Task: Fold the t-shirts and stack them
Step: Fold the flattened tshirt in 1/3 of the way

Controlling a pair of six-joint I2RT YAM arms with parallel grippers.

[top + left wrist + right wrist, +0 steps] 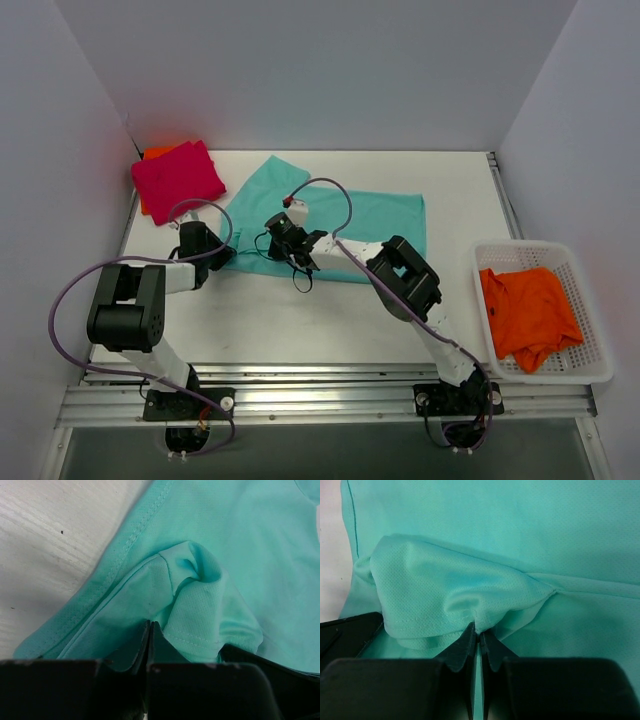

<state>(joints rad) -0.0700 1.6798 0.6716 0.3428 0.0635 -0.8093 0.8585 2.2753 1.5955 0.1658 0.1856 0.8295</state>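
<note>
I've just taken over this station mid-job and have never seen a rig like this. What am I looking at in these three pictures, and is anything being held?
These are two robot arms bolted at the near edge of a white table. The wide picture looks down from above and behind them, with the left arm on the left and the right arm on the right. The other two pictures come from a camera on each wrist, looking past its black jaws. A teal t-shirt lies spread mid-table, and each arm's jaws are shut on a bunched fold of it. At the far left, a folded pink t-shirt sits on orange cloth. A white basket on the right holds a crumpled orange t-shirt.
</note>
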